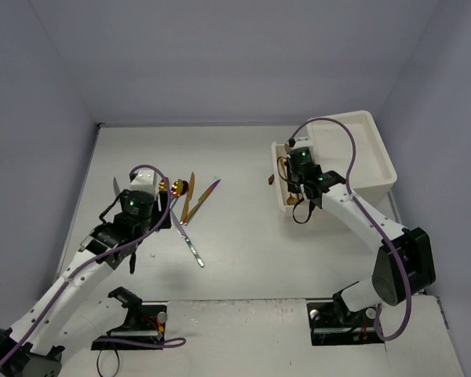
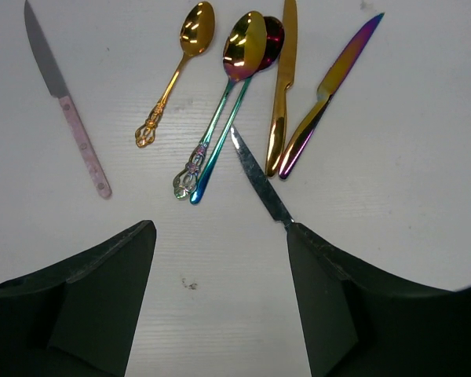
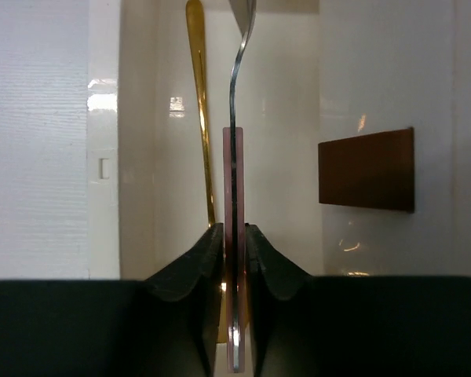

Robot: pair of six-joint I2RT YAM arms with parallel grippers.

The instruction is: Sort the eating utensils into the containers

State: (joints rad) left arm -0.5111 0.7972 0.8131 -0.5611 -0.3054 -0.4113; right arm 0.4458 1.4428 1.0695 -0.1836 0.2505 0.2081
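Note:
Several eating utensils lie on the table ahead of my left gripper (image 2: 220,232), which is open and holds nothing. They are a pink-handled knife (image 2: 67,110), a gold spoon (image 2: 177,75), two iridescent spoons (image 2: 220,118), a gold knife (image 2: 282,86), a purple knife (image 2: 330,90) and a silver knife (image 2: 259,177) whose handle runs under my right finger. My right gripper (image 3: 234,232) is shut on a pink-handled utensil (image 3: 234,157) seen edge-on, over an open drawer (image 3: 282,118) of the containers (image 1: 353,153). A gold utensil (image 3: 200,94) lies in that drawer.
Another drawer's brown handle (image 3: 366,169) shows to the right of the held utensil. The white drawer unit stands at the back right against the wall. Both arm bases (image 1: 137,322) sit at the near table edge.

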